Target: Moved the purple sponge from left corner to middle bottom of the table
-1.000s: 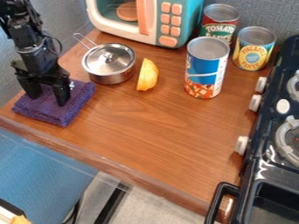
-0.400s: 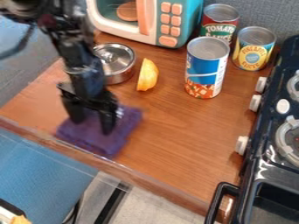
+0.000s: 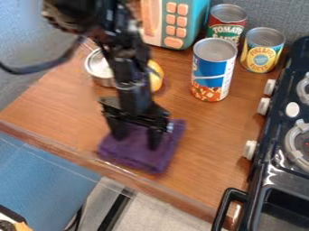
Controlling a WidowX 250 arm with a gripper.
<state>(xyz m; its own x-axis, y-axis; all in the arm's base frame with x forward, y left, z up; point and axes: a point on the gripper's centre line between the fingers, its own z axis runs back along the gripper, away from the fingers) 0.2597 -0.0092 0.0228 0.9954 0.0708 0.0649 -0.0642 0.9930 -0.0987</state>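
The black tool (image 3: 138, 143), its fingers (image 3: 156, 139) spread apart, seems to press down on the purple sponge (image 3: 136, 159), which lies near the tabletop's (image 3: 214, 135) front edge, well apart from the blue can (image 3: 212, 72) farther back.

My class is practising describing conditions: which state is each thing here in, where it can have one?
Gripper: open, down on the sponge
Purple sponge: lying flat
Blue can: upright
Red can: upright
Yellow can: upright
Pot: upright, partly behind the arm
Toy microwave: upright; door state unclear
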